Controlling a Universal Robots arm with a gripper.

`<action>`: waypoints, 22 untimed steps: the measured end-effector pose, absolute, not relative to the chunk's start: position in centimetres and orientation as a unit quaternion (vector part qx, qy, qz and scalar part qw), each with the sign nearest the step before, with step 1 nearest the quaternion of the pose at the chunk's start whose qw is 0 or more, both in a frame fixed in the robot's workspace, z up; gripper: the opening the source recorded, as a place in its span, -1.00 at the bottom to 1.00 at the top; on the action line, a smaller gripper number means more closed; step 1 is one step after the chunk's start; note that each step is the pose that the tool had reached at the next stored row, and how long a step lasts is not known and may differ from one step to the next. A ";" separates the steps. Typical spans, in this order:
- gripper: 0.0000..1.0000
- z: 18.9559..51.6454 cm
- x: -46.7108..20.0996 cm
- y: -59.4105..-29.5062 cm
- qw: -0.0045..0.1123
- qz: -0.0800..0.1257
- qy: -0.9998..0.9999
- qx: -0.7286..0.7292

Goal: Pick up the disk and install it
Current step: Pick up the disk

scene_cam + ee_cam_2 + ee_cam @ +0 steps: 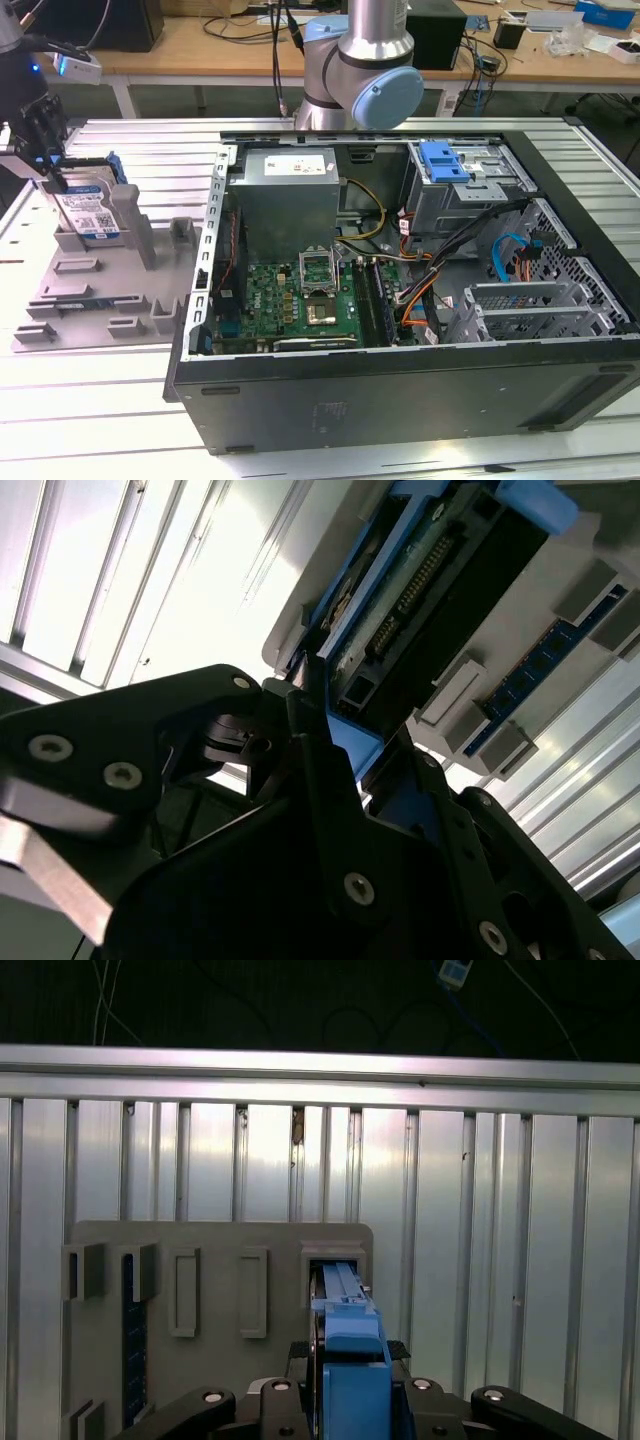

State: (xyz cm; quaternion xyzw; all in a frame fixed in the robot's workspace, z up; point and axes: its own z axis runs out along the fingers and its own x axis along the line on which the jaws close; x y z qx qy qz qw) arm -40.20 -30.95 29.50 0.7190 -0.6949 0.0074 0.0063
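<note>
One disk [88, 215], one pincer [52, 178], one grey fixture plate [95, 300], one computer case [400, 395], one arm [365, 75].

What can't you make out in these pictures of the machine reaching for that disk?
- Exterior view: the tool covers an upper corner of the disk; the grey holder hides its lower end.
- Exterior view: the top edge cuts off the arm.
- First wrist view: the disk stands edge-on, so its label cannot be seen.
</note>
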 end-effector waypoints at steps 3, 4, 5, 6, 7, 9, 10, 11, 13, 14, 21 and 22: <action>-0.26 29.8 -40.2 -31.0 0.006 0.007 -0.695 0.719; -0.26 29.9 -40.2 -31.0 0.006 0.007 -0.695 0.719; -0.26 30.0 -40.2 -31.0 0.006 0.007 -0.695 0.719; -0.26 30.2 -40.2 -31.0 0.006 0.007 -0.695 0.719; -0.26 30.4 -40.2 -31.0 0.006 0.007 -0.695 0.719; -0.26 30.7 -40.2 -31.0 0.006 0.007 -0.695 0.719; -0.26 30.9 -40.2 -31.0 0.006 0.007 -0.695 0.719; -0.26 31.0 -40.2 -31.0 0.006 0.007 -0.695 0.719; -0.26 31.4 -40.2 -31.0 0.006 0.007 -0.695 0.719; -0.26 31.9 -40.2 -31.0 0.006 0.007 -0.695 0.719; -0.26 33.8 -40.2 -31.0 0.006 0.007 -0.695 0.719; -0.26 34.0 -40.2 -31.0 0.006 0.007 -0.695 0.719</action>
